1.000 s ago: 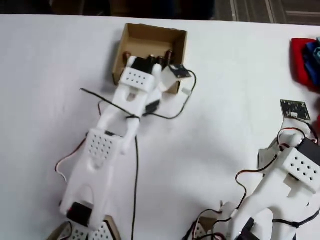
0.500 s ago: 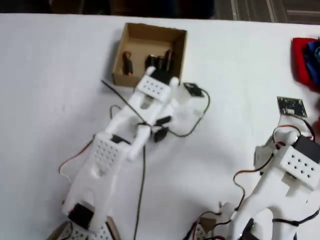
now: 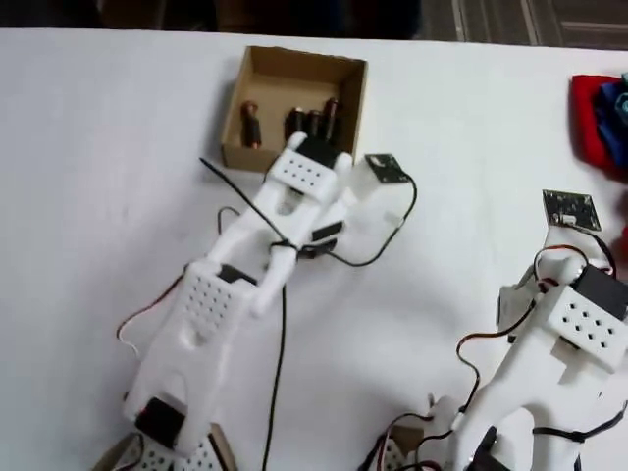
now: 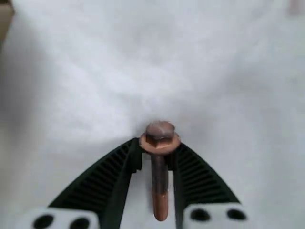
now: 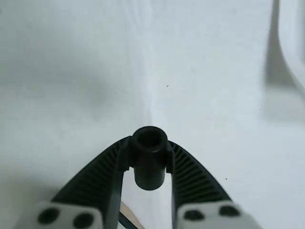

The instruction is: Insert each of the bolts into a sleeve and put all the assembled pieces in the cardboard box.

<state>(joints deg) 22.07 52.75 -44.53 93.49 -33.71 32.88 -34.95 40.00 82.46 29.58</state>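
Bolt (image 4: 159, 174) clamped in left gripper (image 4: 158, 148), black sleeve (image 5: 149, 163) clamped in right gripper (image 5: 148, 148)

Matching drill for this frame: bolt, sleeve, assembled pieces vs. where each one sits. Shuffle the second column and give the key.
Things
1. bolt
2. sleeve
3. assembled pieces

Places
A. clamped between the fingers of the right hand, open end facing toward the wrist camera
B. lying inside the cardboard box
C. clamped between the fingers of the left hand, head past the fingertips

Pairs: 1-C, 2-A, 3-B
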